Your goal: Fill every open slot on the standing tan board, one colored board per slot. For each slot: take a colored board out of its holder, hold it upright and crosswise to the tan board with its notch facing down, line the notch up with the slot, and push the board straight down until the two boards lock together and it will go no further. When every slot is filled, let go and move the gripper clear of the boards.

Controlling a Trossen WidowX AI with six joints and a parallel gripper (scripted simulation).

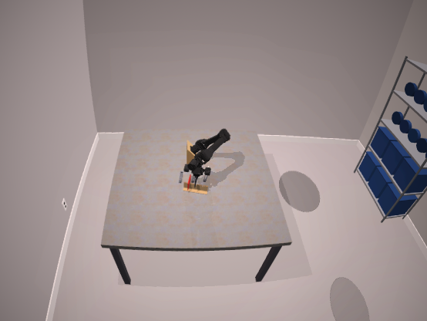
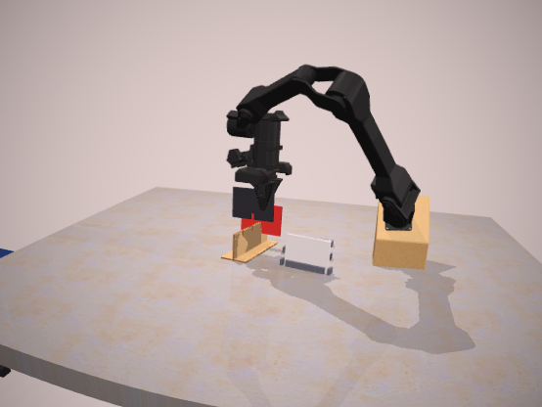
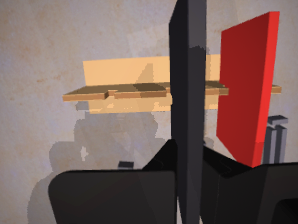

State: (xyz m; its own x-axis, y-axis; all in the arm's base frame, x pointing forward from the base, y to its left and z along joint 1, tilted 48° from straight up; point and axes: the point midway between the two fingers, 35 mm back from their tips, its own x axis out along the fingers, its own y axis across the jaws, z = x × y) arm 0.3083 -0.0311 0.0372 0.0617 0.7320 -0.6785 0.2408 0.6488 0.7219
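Top view: the tan slotted board [image 1: 197,190] [image 2: 248,241] [image 3: 142,93] is seen near mid-frame, below the gripper [image 1: 196,184] [image 2: 264,205] [image 3: 178,145]; the red board [image 1: 189,183] [image 2: 273,221] [image 3: 245,85] is seated across it, left of the gripper.
Exterior view: the dark gray board [image 2: 243,203] [image 3: 187,75] is clamped upright in the closed jaws, left of center, above the tan board; a white board [image 2: 309,250] is stood in its holder [image 2: 329,270], lower center.
Wrist view: the dark gray board is held crosswise over the tan board; the red board is seen at right, apart from it.
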